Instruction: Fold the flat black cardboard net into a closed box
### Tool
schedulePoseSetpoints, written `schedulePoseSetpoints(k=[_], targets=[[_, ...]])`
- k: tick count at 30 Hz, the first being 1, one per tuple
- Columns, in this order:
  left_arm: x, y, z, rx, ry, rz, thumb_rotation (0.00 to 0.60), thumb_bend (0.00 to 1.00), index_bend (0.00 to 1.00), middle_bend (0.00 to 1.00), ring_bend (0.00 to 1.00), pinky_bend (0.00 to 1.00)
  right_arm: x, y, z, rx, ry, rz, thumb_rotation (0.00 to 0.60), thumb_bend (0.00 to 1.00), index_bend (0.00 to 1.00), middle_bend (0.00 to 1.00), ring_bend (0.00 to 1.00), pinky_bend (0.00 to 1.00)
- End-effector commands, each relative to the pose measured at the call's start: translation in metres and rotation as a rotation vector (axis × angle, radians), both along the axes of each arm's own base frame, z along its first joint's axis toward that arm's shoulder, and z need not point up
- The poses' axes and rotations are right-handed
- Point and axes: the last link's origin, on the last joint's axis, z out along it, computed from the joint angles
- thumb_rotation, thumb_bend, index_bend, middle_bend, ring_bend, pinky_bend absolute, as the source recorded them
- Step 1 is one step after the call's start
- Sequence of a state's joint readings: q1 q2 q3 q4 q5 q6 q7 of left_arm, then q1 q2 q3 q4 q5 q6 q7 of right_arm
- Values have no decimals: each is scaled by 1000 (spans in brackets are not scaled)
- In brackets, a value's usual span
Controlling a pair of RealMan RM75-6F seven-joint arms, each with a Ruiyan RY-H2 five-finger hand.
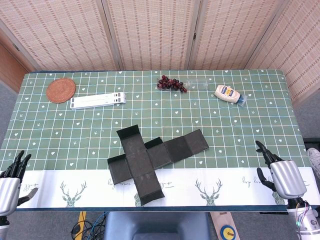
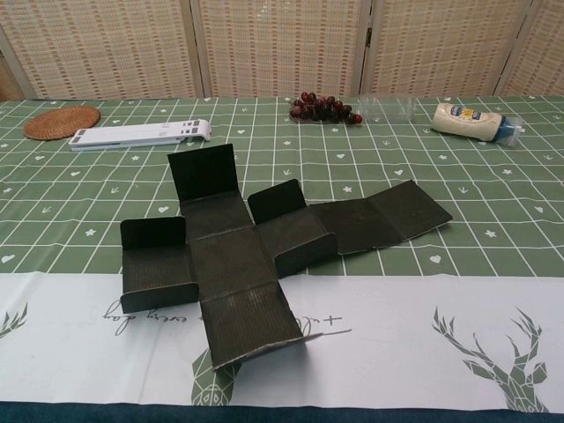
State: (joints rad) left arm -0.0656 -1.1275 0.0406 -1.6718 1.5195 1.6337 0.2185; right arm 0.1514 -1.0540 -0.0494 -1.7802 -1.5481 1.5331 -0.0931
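The black cardboard net (image 1: 152,161) lies spread on the table (image 1: 250,145), between the two hands and a little ahead of them, toward the far side from the fingertips. Neither hand touches it. The left hand (image 1: 12,180) sits at the near left corner with its fingers apart and pointing up the table, holding nothing. The right hand (image 1: 280,175) sits at the near right corner, likewise spread and empty.

From the left fingers the net lies off to the right and slightly forward; from the right fingers it lies off to the left and slightly forward. Its longest strip runs slantwise, from the raised flap at the far left down to the flap at the near edge, while a second arm stretches out flat toward the right hand. Several flaps already stand partly up in the chest view.

Both hands are well apart from it. The left looks a bit nearer the body of the net; the right is nearer the long flat arm, so I'd guess each takes its own side.
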Motion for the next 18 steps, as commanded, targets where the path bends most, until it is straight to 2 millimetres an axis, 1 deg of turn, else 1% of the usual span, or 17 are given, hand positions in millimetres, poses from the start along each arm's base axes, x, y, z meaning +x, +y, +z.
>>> schedulePoseSetpoints(k=[1, 4, 6, 10, 14, 16, 17, 18], targets=[[0, 2, -2, 6, -10, -18, 600, 103, 74, 0, 207, 415, 1, 5, 0, -11, -6, -2, 600, 505, 32, 278, 480, 750], [0, 8, -8, -22, -11, -45, 600, 104, 95, 3, 210, 422, 6, 5, 0, -11, -11, 8, 600, 504, 32, 278, 480, 750], [2, 14, -13, -49, -16, -71, 600, 103, 101, 11, 215, 463, 10, 4, -2, -2, -5, 11, 600, 504, 32, 278, 497, 752], [4, 31, -26, -97, -19, -126, 600, 103, 106, 29, 230, 521, 26, -2, -7, 30, 15, 36, 600, 504, 32, 278, 653, 858], [5, 52, -43, -165, -19, -166, 600, 103, 106, 31, 238, 582, 38, -13, -15, 37, 18, 48, 600, 503, 32, 278, 754, 911], [7, 61, -52, -200, -9, -189, 600, 103, 99, 31, 269, 620, 42, -19, -19, 43, 22, 38, 600, 503, 32, 279, 786, 931], [10, 68, -58, -220, -5, -205, 600, 103, 95, 31, 304, 645, 46, -24, -23, 51, 27, 28, 600, 503, 32, 280, 798, 934], [11, 72, -63, -236, -4, -216, 600, 103, 90, 31, 365, 680, 49, -27, -27, 62, 31, 24, 600, 503, 32, 280, 804, 936]])
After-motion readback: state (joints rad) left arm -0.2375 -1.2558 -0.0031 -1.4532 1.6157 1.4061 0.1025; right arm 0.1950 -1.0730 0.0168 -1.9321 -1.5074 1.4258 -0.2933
